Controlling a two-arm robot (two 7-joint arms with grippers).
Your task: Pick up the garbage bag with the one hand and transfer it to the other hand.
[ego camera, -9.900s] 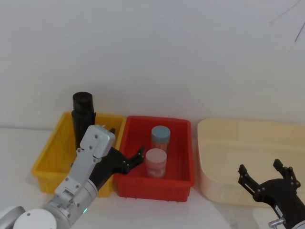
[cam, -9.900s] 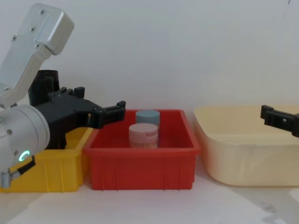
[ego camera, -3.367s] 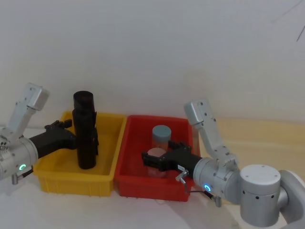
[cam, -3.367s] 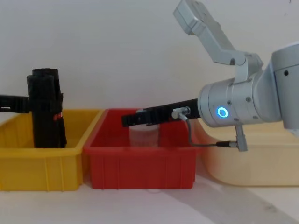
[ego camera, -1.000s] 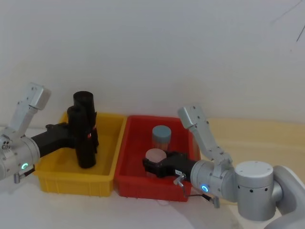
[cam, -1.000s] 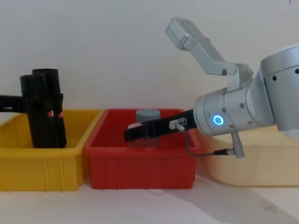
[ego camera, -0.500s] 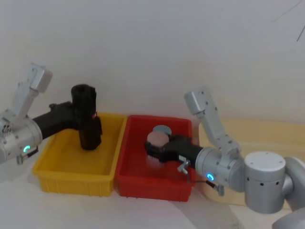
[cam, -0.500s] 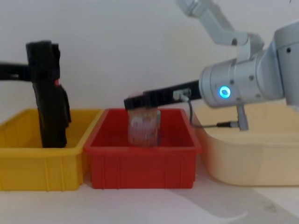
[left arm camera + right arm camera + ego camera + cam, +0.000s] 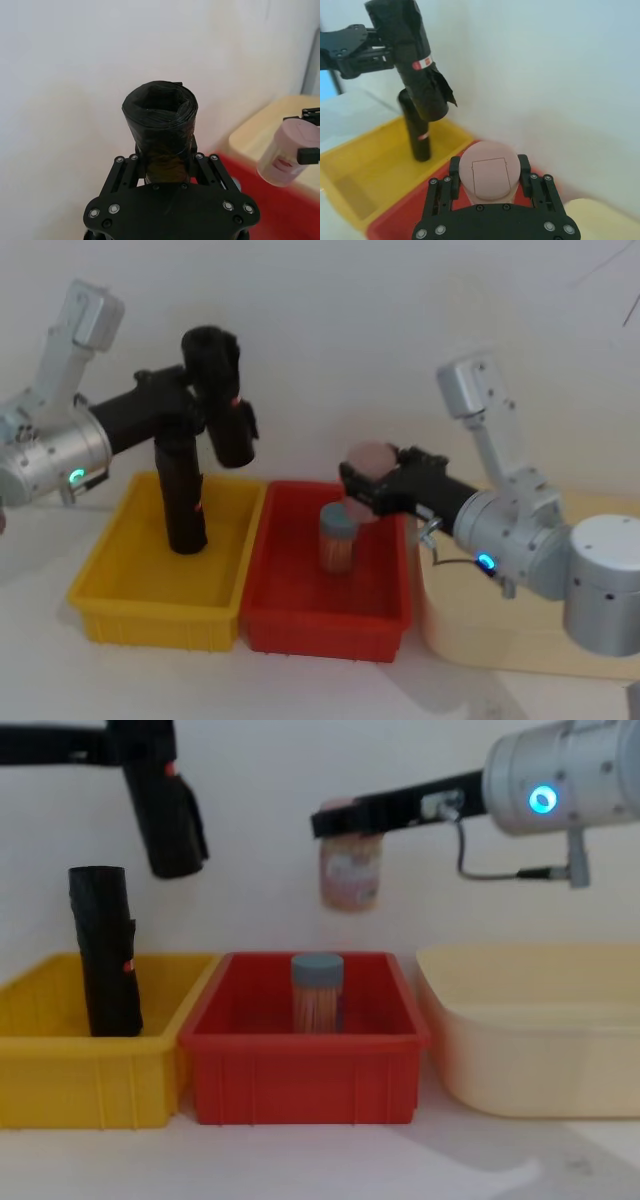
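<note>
- your left pincer [image 9: 205, 390] is clamped on the garbage bag [image 9: 232, 435], up in the air over the yellow bin [image 9: 150, 625]
- a second black roll [image 9: 183, 500] stands in that bin
- your right pincer [image 9: 365, 488] holds the pink-lidded jar [image 9: 372, 455] above the red bin [image 9: 320, 635]

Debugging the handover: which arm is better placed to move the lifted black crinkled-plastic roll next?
Left. The left gripper is shut on the black crinkled-plastic roll, above the yellow bin. The right gripper is shut on a pink-lidded jar, so it likely cannot receive yet.
</note>
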